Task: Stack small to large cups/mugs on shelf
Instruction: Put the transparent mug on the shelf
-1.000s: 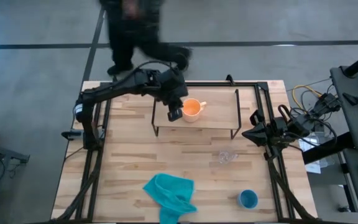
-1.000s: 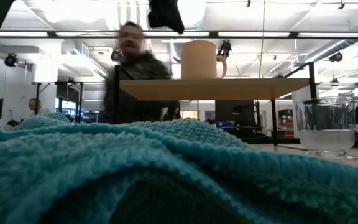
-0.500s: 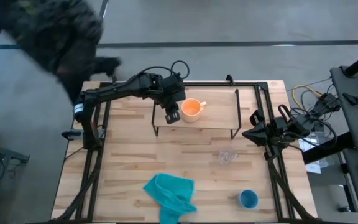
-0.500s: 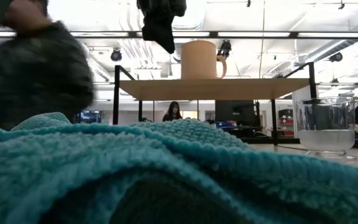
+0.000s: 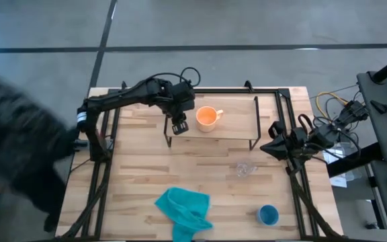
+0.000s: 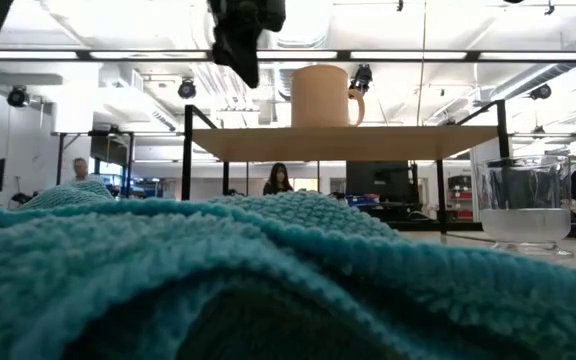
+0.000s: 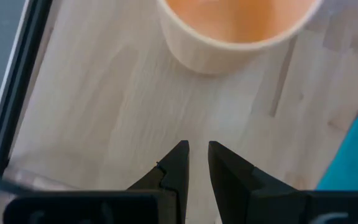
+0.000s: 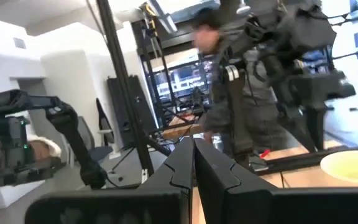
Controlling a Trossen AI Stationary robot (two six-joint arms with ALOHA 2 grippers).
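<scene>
My left gripper [image 5: 179,125] jaws slightly apart, pinching nothing, hovering above left end of low light-wood shelf [image 5: 230,128], just beside orange handled mug [image 5: 208,117] standing on shelf. My right gripper [image 5: 266,146] jaws pressed together, parked at counter [image 5: 133,175] right edge. Tiny clear glass cup [image 5: 245,169], round blue cup [image 5: 268,215], teal cloth [image 5: 183,209] on counter.

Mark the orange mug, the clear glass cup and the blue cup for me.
orange mug [image 5: 207,117], high view, its open mouth.
clear glass cup [image 5: 245,169], high view, its body.
blue cup [image 5: 268,215], high view, its open mouth.

Orange mug [image 5: 207,117] on shelf [image 5: 234,126]
</scene>
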